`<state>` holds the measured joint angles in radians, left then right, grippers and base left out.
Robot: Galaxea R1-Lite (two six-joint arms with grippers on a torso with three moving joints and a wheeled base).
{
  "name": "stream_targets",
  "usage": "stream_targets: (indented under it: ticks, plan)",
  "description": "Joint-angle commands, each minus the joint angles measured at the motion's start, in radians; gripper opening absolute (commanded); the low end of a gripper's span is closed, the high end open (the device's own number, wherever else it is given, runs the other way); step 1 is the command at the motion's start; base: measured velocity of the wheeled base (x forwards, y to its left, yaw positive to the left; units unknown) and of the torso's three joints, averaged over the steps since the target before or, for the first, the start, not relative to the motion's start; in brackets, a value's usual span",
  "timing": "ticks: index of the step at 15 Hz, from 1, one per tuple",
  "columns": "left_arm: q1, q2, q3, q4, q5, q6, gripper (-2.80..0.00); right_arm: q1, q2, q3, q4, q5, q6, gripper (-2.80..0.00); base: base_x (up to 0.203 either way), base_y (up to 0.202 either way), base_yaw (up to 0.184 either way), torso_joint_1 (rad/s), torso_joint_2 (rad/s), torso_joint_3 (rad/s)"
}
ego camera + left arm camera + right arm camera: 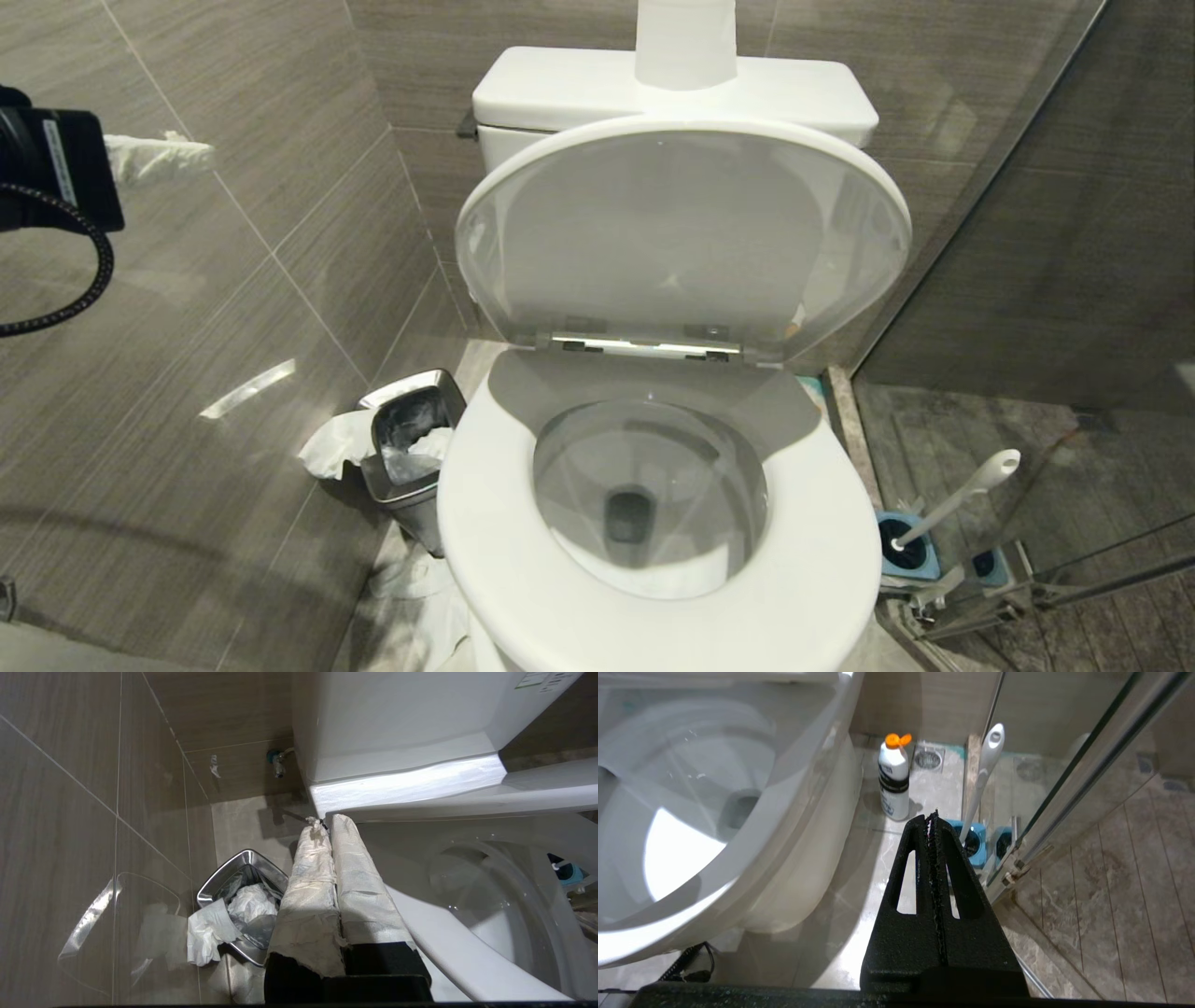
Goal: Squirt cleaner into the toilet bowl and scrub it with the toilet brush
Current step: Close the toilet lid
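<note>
The toilet bowl stands in the middle with its lid raised and the seat down. The toilet brush leans in its blue holder on the floor to the right of the toilet. The cleaner, a white bottle with an orange cap, stands on the floor beside the bowl's base, beyond my right gripper, which is shut and empty. The brush handle rises just past it. My left gripper, wrapped in white, is shut and held high at the left by the wall.
A steel waste bin stuffed with tissue stands left of the toilet, with more tissue on the floor. A paper roll sits on the tank. A glass shower partition closes off the right side next to the brush holder.
</note>
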<state>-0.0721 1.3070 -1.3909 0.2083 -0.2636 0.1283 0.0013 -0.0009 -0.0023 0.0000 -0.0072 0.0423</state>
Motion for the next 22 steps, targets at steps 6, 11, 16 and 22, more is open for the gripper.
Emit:
stream_targets:
  ticks: [6,11,16,22]
  plan:
    - [-0.031,-0.012,0.024,0.019,-0.006,0.001,-2.8,0.0,0.001,-0.001,0.0,0.0,0.001,-2.8,0.0,0.0,0.0,0.001,0.0,0.162]
    - [-0.091,0.005,-0.04,0.09,-0.009,-0.005,-2.8,0.0,0.001,-0.001,0.0,0.0,0.001,-2.8,0.0,0.0,0.0,0.0,0.0,0.007]
    - [-0.314,0.143,-0.197,0.085,-0.043,-0.117,-2.8,0.0,0.001,0.0,0.0,0.0,0.001,-2.8,0.0,0.0,0.0,0.0,0.0,0.0]
    - [-0.456,0.291,-0.227,0.059,-0.039,-0.115,-2.8,0.0,0.001,0.001,0.0,0.0,0.001,-2.8,0.0,0.0,0.0,0.0,0.0,0.0]
